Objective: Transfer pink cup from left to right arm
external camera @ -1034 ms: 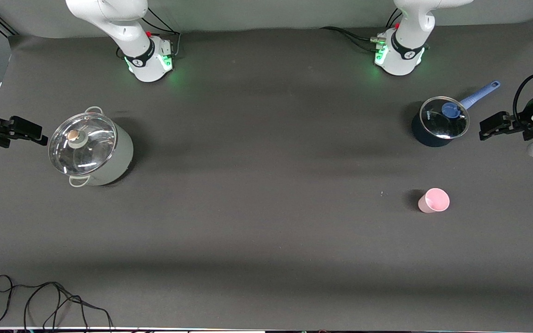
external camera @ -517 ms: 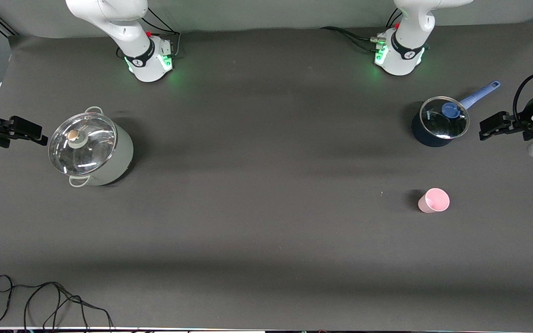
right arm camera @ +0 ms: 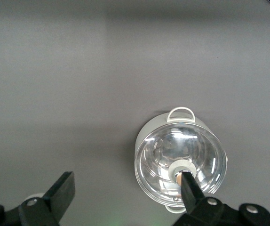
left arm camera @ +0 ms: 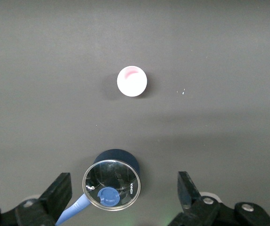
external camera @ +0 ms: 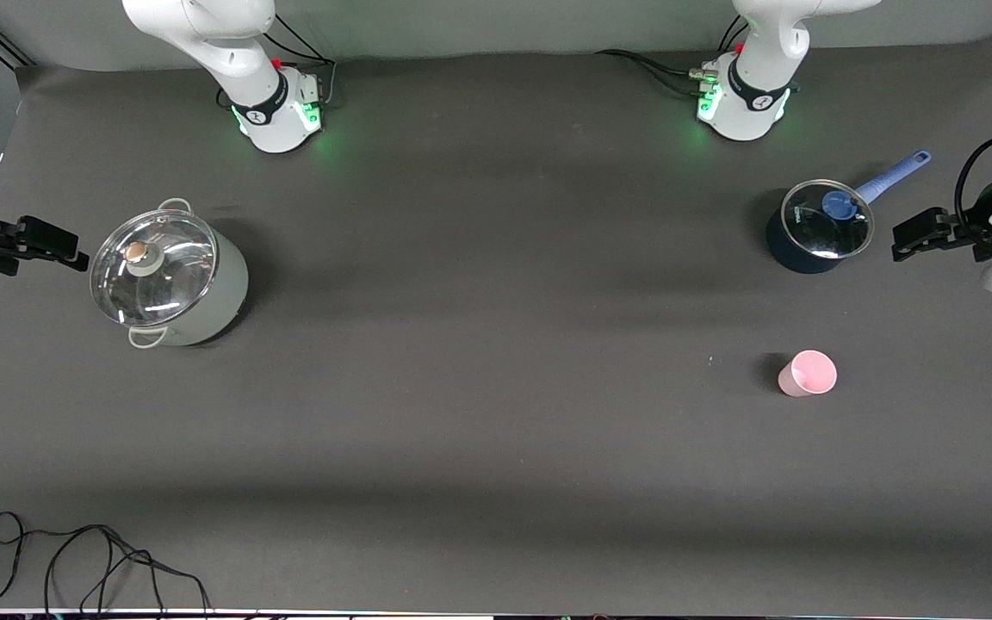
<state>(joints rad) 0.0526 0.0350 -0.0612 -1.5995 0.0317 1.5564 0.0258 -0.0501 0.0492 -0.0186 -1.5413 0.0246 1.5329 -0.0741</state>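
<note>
The small pale-pink tapered plastic cup (external camera: 807,374) is seen upright on the dark grey worktop (external camera: 496,430), toward the left arm's end, nearer the front camera than the small dark-blue lidded saucepan w/ a blue handle (external camera: 816,228) and apart from it; in the left wrist view the cup (left arm camera: 131,81) is seen from above, mouth open, nothing in contact w/ it. The left end effector (external camera: 914,234) is held up off the worktop just beside the saucepan, at the worktop's edge; its jaws are spread wide and nothing is held, as shown by the two black fingers (left arm camera: 59,190) standing well apart in its wrist view. The right end effector (external camera: 52,243) is parked at the right arm's end, beside the large grey-green stockpot w/ a glass lid (external camera: 170,277); its jaws are likewise spread wide and empty, and that arm is judged to be waiting. A loose black cable (external camera: 74,560) lies at the worktop's front edge, well clear of everything. The task is judged to be at its very start: approach not yet made, cup untouched. Next move would call for the left end effector to be brought over the cup, lowered w/ jaws astride the wall, and closed gently, since a light plastic cup is likely to tip or skid if nudged off-centre.
</note>
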